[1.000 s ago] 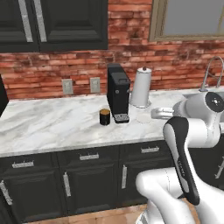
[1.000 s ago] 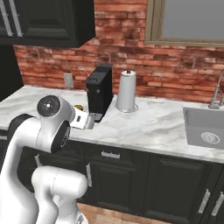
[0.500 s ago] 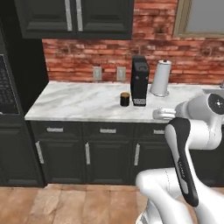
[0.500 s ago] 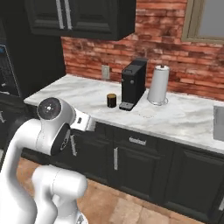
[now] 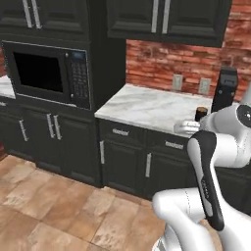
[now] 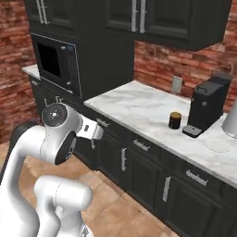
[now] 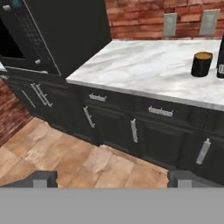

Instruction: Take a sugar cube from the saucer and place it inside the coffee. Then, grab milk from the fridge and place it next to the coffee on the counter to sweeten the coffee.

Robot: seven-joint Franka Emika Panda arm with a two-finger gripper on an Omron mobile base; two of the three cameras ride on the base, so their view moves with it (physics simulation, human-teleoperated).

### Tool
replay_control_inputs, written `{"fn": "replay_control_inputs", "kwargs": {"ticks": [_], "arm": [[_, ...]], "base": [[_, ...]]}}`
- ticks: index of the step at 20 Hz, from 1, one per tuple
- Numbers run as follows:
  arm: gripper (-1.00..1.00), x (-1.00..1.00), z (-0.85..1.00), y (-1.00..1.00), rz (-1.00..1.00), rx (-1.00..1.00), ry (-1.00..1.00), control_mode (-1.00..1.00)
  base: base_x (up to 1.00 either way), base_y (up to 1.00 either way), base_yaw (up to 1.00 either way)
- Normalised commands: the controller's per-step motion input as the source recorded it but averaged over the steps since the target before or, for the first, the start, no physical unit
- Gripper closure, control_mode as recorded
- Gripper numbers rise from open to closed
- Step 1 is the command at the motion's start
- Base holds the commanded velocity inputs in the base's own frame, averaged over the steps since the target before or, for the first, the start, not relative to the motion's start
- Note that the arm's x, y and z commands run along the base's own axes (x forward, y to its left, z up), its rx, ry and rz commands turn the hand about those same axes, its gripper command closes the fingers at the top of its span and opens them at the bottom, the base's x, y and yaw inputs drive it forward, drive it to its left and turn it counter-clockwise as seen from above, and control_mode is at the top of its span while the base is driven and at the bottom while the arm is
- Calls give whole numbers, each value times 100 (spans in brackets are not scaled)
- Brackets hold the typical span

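Pincer [image 7: 112, 178] tips stand wide apart, holding nothing; coffee [image 7: 201, 64] sits on the bench [image 7: 144, 65] by the coffee machine [image 6: 207, 104]. Misjudge your approach and you'll topple it.

A red brick wall [image 5: 157, 63] backs the room — two pale outlet plates [image 5: 177, 81] set into it. Dark panelled upper cabinets with silver handles [image 5: 162, 19] hang above; matching dark lower cabinets [image 7: 131, 127] stand below. At the left, a black built-in microwave [image 5: 46, 73] sits in a tall dark unit. Brown stone floor tiles [image 7: 65, 157] lie near.
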Motion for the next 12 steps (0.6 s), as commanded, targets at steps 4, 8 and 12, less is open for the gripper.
{"fn": "replay_control_inputs", "kwargs": {"ticks": [4, 8, 12], "arm": [[-100, 0, 0, 0, 0, 0, 0, 100], [-100, 0, 0, 0, 0, 0, 0, 100], [-100, 0, 0, 0, 0, 0, 0, 100]], "base": [[7, 9, 78], [3, 7, 87], [0, 3, 95]]}}
